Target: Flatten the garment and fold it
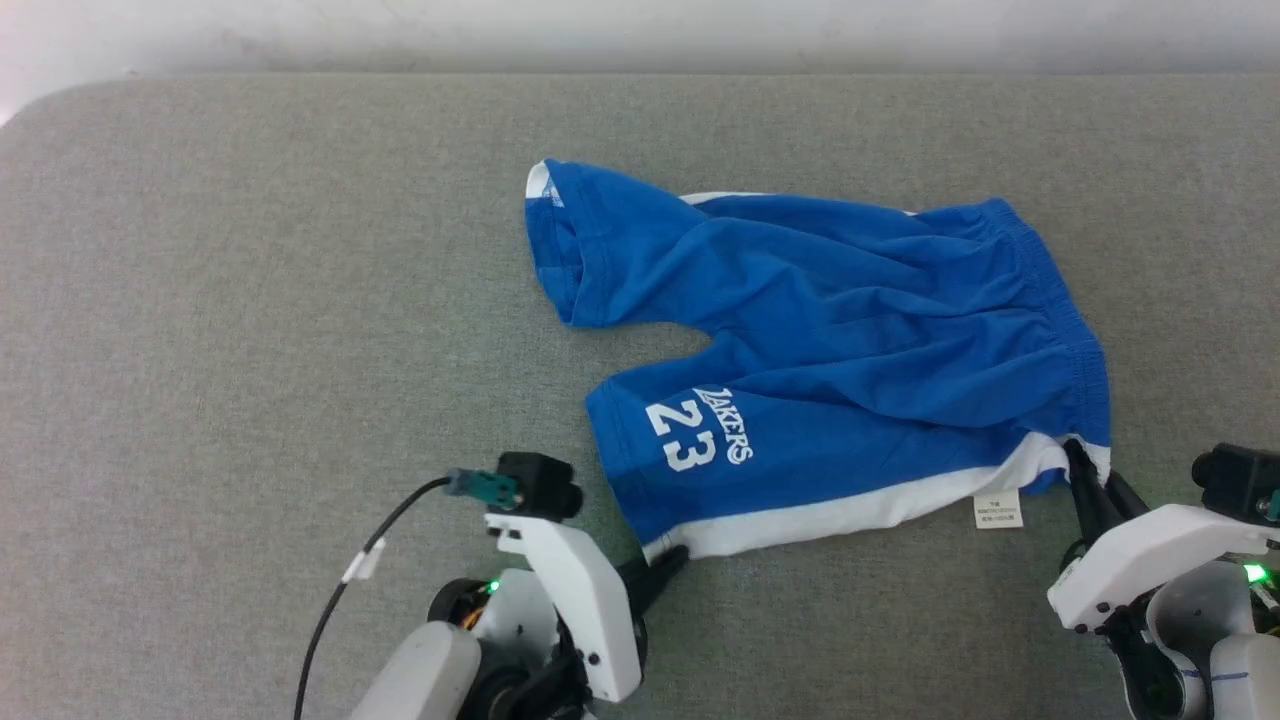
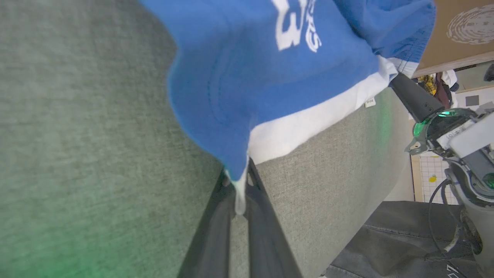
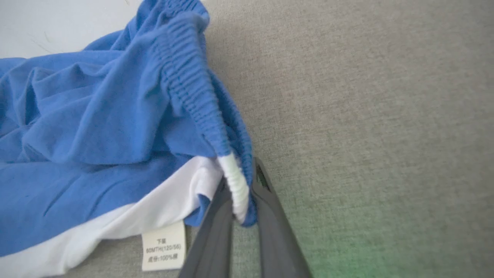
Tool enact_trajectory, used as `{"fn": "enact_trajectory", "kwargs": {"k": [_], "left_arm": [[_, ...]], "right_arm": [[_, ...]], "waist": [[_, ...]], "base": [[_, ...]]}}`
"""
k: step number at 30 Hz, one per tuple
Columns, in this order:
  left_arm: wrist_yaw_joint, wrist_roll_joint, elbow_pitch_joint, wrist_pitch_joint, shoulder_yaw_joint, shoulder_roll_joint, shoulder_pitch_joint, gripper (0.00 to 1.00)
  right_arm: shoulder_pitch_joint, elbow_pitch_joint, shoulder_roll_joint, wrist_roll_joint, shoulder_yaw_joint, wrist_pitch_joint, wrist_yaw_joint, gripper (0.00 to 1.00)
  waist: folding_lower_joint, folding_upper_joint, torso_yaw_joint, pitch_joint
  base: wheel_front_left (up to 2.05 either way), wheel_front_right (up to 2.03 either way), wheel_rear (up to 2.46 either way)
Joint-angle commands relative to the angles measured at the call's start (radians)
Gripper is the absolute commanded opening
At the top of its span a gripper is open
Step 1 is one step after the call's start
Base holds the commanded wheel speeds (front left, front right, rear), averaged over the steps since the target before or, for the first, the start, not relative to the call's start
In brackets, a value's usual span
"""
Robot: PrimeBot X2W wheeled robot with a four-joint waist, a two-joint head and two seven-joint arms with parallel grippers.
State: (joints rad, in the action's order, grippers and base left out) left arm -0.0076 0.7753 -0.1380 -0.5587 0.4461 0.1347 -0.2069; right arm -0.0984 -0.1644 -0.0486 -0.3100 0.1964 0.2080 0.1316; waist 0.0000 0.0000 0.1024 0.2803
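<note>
- Grey woven cloth covers the counter, matte and slightly nubbly, with a rounded far-left corner under a pale wall.
- On it, right of centre, I see the garment: bright blue soft shorts, lying sideways with the waistband to my right and both legs pointing left.
- The fabric is rumpled rather than flat. Long creases run across the seat, and the far leg bunches up with its opening gaping.
- The near leg carries a white "23 LAKERS" print and a white side stripe along its near edge.
- My left gripper has its jaws clenched on the near leg's hem corner, where blue meets white. In the left wrist view, a sliver of that cloth is pinched between the dark fingers.
- My right gripper is grasping the near end of the waistband. In the right wrist view, the ribbed, gathered elastic turns white and runs down between the fingers.
- A small white tag with printed text sticks out from the shorts, just beside the right gripper and attached at the stripe's edge.
- A black cable curves from my left wrist camera over the counter, left of the shorts and apart from them.
- Green light from the wrists tints the cloth near both grippers.
</note>
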Motion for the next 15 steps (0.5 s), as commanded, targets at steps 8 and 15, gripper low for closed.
{"fn": "enact_trajectory", "kwargs": {"k": [8,15], "left_arm": [[0.045,-0.018,0.083,0.185,-0.125,0.034,0.044,0.0],[0.072,-0.012,0.25,0.251,-0.192,0.048,0.074,0.0]], "right_arm": [[-0.013,0.052,-0.002,-0.01,-0.016,-0.037,-0.001,0.0],[-0.004,0.172,-0.002,-0.016,-0.049,-0.032,-0.001,0.0]], "waist": [[0.0,0.0,-0.011,-0.034],[0.0,0.0,-0.008,-0.071]], "base": [[0.0,0.0,0.0],[0.0,0.0,0.0]]}}
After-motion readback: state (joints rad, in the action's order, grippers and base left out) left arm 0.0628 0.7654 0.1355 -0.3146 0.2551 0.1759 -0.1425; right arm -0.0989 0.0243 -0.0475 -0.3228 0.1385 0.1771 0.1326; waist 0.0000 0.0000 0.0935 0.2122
